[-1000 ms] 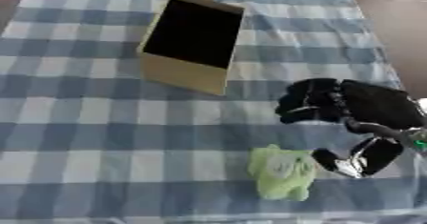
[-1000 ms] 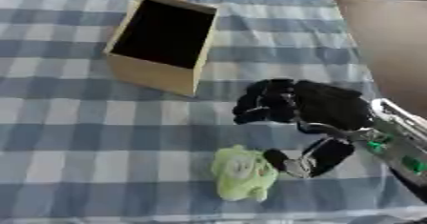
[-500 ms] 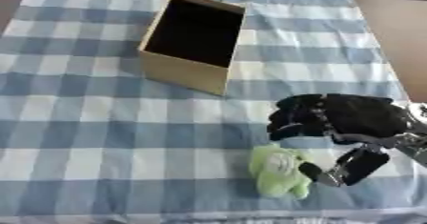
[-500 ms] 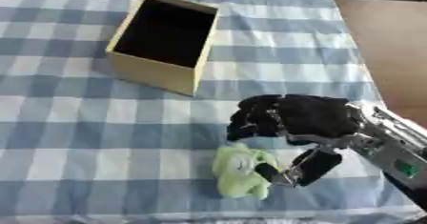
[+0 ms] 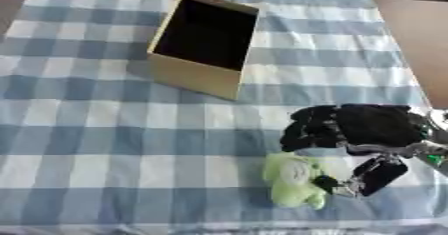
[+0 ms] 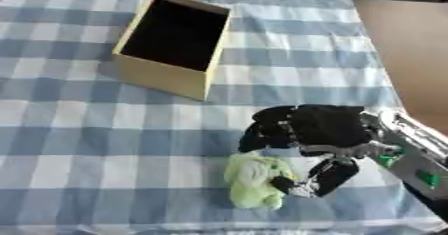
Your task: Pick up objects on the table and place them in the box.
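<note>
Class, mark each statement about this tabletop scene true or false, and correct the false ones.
1. The box lies on a blue-and-white checked cloth. True.
2. The green soft toy is inside the box. False: it lies on the cloth, nearer the camera than the box.
3. The right hand is at the toy. True.
4. The box is closed with a lid. False: it is open, showing a dark interior.
5. The left hand holds the toy. False: no left hand shows.
</note>
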